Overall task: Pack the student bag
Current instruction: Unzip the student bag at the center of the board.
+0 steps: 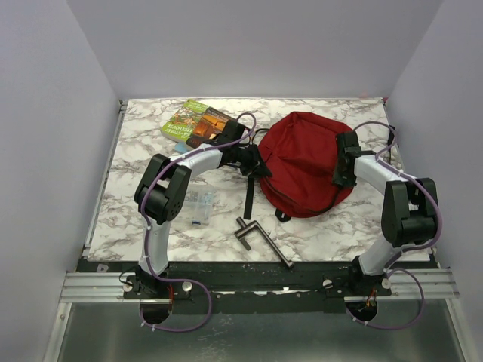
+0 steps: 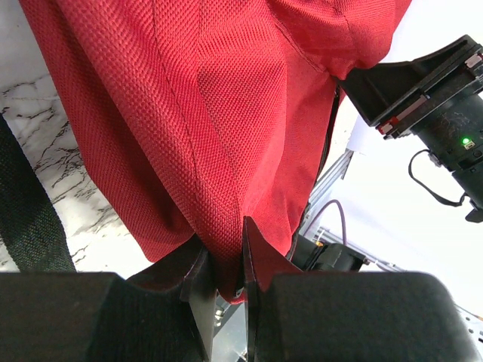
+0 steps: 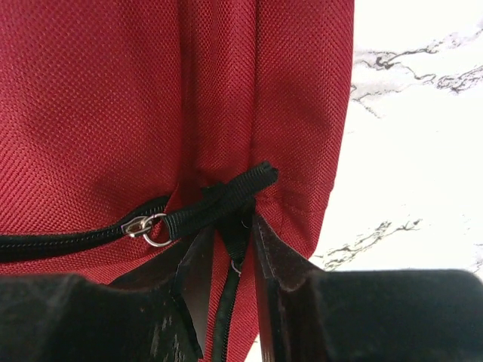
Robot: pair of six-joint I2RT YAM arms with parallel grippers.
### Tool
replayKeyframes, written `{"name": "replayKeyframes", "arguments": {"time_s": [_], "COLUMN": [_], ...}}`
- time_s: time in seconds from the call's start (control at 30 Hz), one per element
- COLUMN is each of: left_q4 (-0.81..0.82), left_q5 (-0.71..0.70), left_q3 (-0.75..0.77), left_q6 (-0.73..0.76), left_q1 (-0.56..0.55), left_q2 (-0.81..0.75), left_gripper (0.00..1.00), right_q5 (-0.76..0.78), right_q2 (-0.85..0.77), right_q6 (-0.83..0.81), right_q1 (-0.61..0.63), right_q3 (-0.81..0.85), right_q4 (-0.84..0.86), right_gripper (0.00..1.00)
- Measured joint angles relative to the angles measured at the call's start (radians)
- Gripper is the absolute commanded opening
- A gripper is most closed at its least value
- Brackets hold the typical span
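The red student bag [image 1: 306, 162] lies on the right half of the marble desk [image 1: 324, 234] (black straps [image 1: 249, 188] trailing left). The left tool [image 2: 225, 255] is clenched on a fold of its cloth; the right tool [image 3: 235, 230] seems clamped on the black zipper end [image 3: 226, 197]

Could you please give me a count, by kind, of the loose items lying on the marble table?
Dark-red soft fabric backpack: 1
Colourful paperback books: 2, overlapping, as far as the top view shows
Small clear plastic pouch: 1
Dark metal T-shaped tool: 1
Total: 5
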Motion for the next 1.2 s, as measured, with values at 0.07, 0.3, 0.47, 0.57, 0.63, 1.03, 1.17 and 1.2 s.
{"name": "replayKeyframes", "arguments": {"time_s": [0.07,0.3,0.47,0.57,0.63,1.03,1.17,1.2], "left_q4": [0.0,-0.003,-0.017,-0.03,-0.032,0.089,0.127,0.129], "left_q5": [0.0,0.0,-0.034,-0.097,-0.132,-0.13,-0.097,-0.095], "left_q3": [0.0,0.0,-0.011,-0.055,-0.079,0.136,0.301,0.336], "left_q6": [0.0,0.012,0.053,0.083,0.099,0.009,-0.134,-0.174], "left_q1": [0.0,0.0,0.0,0.0,0.0,-0.135,-0.203,-0.217], "left_q2": [0.0,0.0,-0.018,-0.087,-0.141,-0.106,0.111,0.165], "left_gripper": [0.18,0.39,0.59,0.61,0.62,0.48,0.45,0.44], "right_q5": [0.0,0.003,-0.001,-0.018,-0.039,-0.203,-0.287,-0.31], "right_q2": [0.005,0.014,-0.023,-0.069,-0.097,-0.159,-0.225,-0.25], "right_q6": [-0.003,-0.007,-0.006,0.001,0.008,0.092,0.126,0.135], "right_q1": [0.0,0.0,0.0,0.0,0.0,0.0,0.0,0.0], "right_q3": [0.004,0.012,0.013,0.013,0.009,-0.108,-0.167,-0.186], "right_q4": [0.0,-0.002,-0.021,-0.029,-0.035,0.017,0.048,0.052], "right_gripper": [0.27,0.0,0.01,0.01,0.01,0.01,0.01,0.01]}}
